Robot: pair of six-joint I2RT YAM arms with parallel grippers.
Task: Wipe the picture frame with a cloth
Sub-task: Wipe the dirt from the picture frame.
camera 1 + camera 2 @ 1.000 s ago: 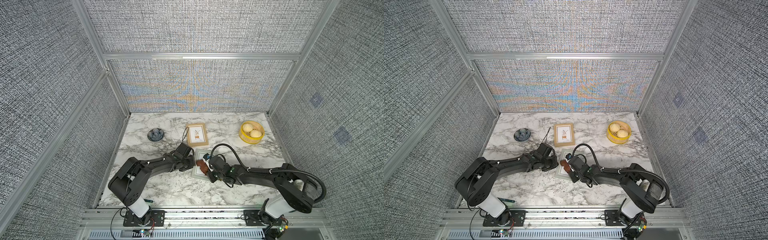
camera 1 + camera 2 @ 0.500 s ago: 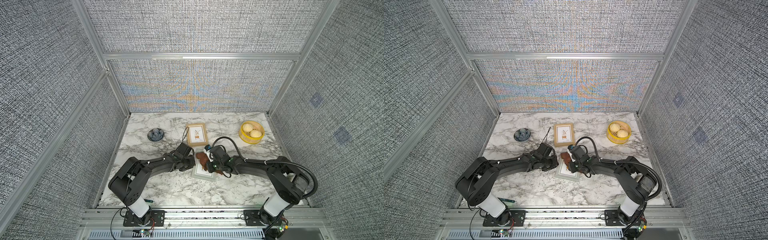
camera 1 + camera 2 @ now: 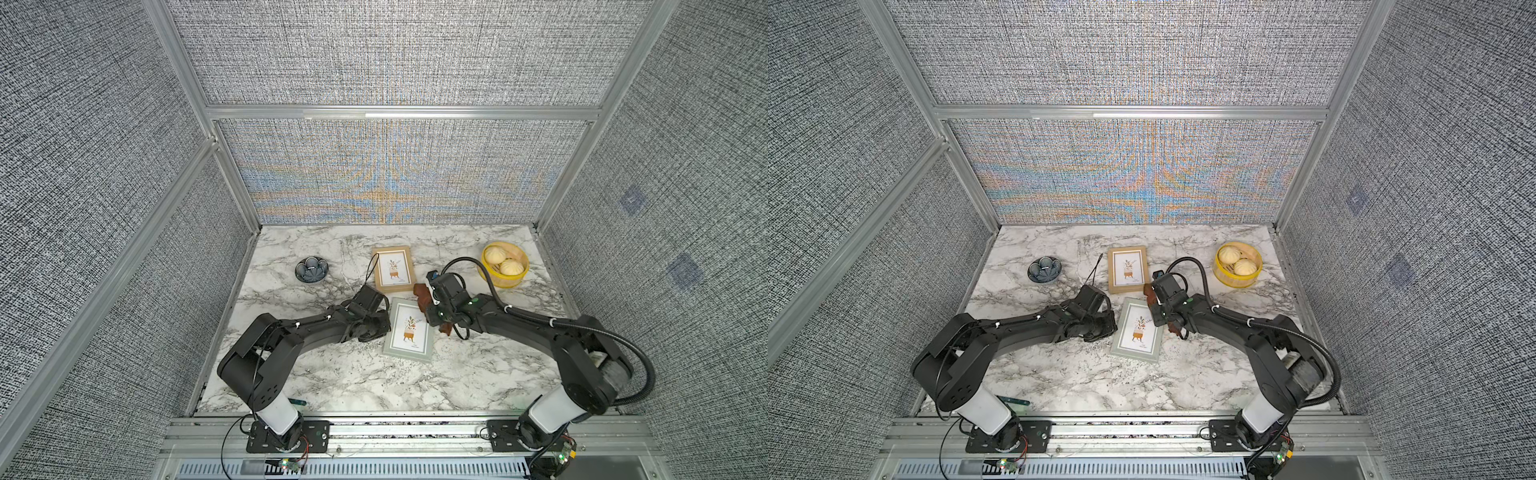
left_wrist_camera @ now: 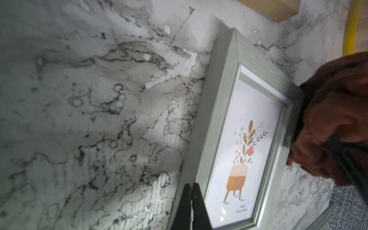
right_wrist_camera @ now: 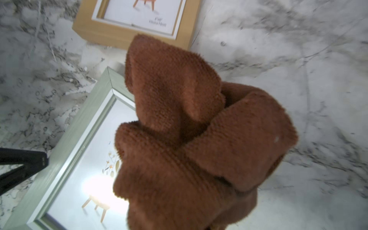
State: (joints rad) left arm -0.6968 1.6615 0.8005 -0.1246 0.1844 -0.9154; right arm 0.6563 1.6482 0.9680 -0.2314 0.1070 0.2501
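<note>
Right gripper (image 3: 433,318), clamping a reddish-brown fabric cloth (image 5: 199,139), overhangs the back-right corner of a pale-green rectangular picture frame (image 3: 409,332); shut left gripper (image 4: 191,192) touches its left edge.

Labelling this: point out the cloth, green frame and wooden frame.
cloth (image 5: 199,139), right wrist view, bunched middle
green frame (image 3: 409,330), in a top view, its print
wooden frame (image 3: 393,268), in a top view, its print
</note>
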